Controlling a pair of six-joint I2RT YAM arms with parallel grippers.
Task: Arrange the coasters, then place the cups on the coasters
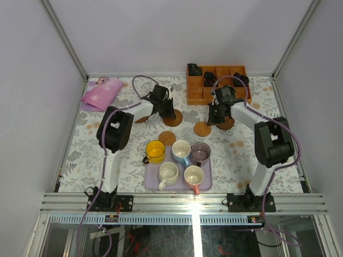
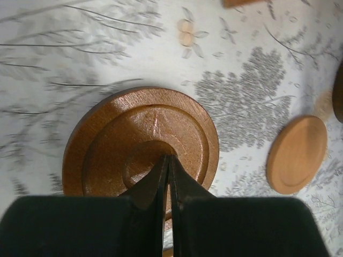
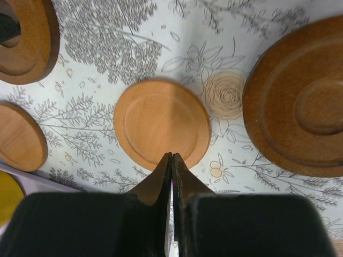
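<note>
Several brown coasters lie on the flowered cloth behind the tray. A dark ringed coaster (image 2: 140,142) lies under my left gripper (image 2: 170,158), which is shut with its tips over the inner ring and nothing between them. A tan coaster (image 2: 297,154) lies to its right. My right gripper (image 3: 171,155) is shut and empty at the near rim of a tan coaster (image 3: 162,124), with a dark grooved coaster (image 3: 300,101) on the right. The yellow cup (image 1: 155,151), blue cup (image 1: 181,151), purple cup (image 1: 200,153), cream cup (image 1: 168,174) and pink cup (image 1: 193,175) stand on the lavender tray (image 1: 151,184).
An orange-brown compartment box (image 1: 196,96) with black items stands at the back right, close behind my right gripper (image 1: 217,119). A pink cloth (image 1: 102,93) lies at the back left. Frame walls enclose the table on three sides.
</note>
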